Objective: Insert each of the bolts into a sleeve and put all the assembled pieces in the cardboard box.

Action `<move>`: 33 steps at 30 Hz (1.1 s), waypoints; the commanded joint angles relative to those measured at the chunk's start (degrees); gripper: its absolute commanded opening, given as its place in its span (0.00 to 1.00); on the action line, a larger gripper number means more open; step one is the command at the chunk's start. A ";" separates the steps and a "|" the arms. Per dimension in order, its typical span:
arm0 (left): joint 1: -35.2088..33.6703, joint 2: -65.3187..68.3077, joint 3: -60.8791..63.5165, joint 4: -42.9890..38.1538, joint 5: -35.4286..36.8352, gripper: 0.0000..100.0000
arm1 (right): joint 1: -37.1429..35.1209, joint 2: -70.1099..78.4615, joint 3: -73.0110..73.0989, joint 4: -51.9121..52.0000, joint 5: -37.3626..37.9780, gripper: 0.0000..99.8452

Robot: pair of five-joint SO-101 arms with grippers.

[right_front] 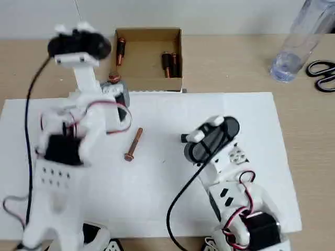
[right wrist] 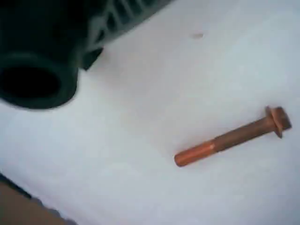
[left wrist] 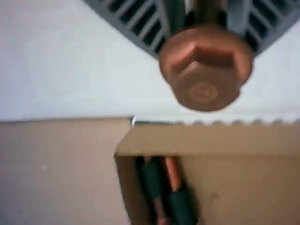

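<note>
Within the cardboard box at the far side of the surface lie what appear to be three assembled pieces, one by its left wall and two by its right, so that share is judged done. At the box's near left corner the left fingers are clamped on one bolt; whether it carries a sleeve cannot be told. The right fingers are clamped on one black sleeve, and one loose bolt lies on the white sheet between the arms, both judged outstanding.
</note>
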 commanded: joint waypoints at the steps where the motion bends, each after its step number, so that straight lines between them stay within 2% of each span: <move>1: 0.62 -13.36 17.19 -18.55 -0.70 0.01 | -0.31 -5.41 4.31 -4.70 0.79 0.00; 4: 1.85 -22.07 28.88 -28.75 -0.53 0.01 | -2.33 -8.22 8.70 -6.11 0.53 0.00; 8: 4.40 -29.71 38.20 -33.49 -0.44 0.01 | -7.52 -10.68 13.19 -8.40 0.44 0.00; 11: 4.84 -32.70 40.66 -34.73 3.78 0.01 | -10.59 -11.12 16.70 -10.59 0.00 0.00; 15: 5.80 -33.76 42.15 -35.16 9.93 0.01 | -12.35 -11.56 20.22 -14.81 -5.01 0.00; 23: 11.78 -33.85 42.68 -35.16 13.45 0.01 | -14.90 -11.65 25.93 -24.66 -6.07 0.00; 33: 17.05 -33.85 42.51 -34.99 13.45 0.01 | -16.66 -11.65 26.11 -25.27 -5.98 0.00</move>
